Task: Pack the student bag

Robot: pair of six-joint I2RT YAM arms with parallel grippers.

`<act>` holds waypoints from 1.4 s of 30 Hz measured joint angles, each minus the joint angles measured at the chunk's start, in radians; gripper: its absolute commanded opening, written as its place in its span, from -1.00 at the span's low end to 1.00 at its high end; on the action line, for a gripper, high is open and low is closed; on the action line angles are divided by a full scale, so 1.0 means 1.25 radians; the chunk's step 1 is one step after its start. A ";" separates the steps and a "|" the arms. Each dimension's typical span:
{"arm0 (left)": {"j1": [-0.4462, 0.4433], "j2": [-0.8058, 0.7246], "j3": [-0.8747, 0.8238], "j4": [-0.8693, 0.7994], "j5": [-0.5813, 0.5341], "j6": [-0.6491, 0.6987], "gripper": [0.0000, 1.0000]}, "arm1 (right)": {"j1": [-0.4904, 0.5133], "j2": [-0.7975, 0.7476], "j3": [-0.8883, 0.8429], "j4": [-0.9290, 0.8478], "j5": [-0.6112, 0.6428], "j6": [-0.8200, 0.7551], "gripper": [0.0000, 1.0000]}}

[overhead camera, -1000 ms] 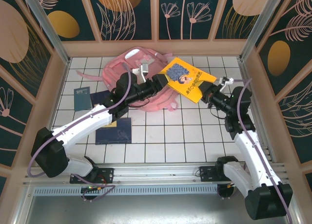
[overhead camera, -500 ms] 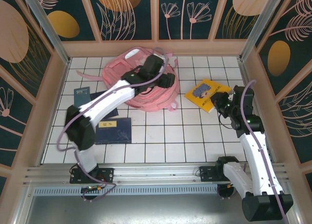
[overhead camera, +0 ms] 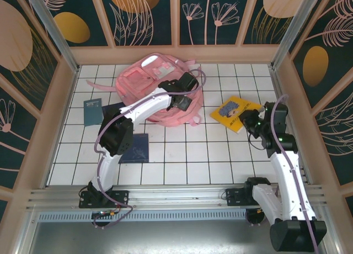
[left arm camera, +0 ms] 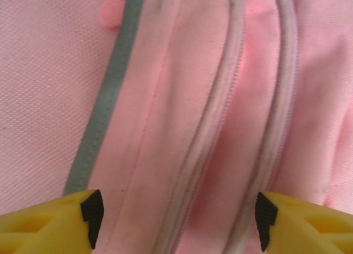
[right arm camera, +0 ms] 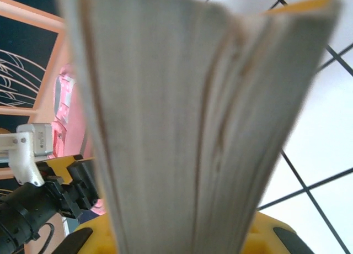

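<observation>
Top external, right pincer gripping yellow book

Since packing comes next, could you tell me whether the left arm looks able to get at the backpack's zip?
Probably yes: the left gripper hangs open right over the backpack, zip lines between its fingers, nothing in between.

The left arm stretches far from the near edge, left gripper pointed down, jaws spread wide — the right arm stands along the right side, right gripper clamped on a yellow book.
</observation>
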 measured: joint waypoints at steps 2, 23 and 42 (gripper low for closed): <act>0.000 0.002 0.000 0.000 -0.011 0.003 0.42 | -0.002 0.000 -0.012 0.000 -0.010 0.000 -1.00; 0.019 0.041 0.006 0.024 -0.002 0.035 -1.00 | -0.005 -0.001 -0.063 0.034 -0.084 0.003 -1.00; 0.205 -0.191 0.090 -0.035 0.347 0.025 -1.00 | 0.089 0.085 -0.035 0.205 -0.193 0.004 -1.00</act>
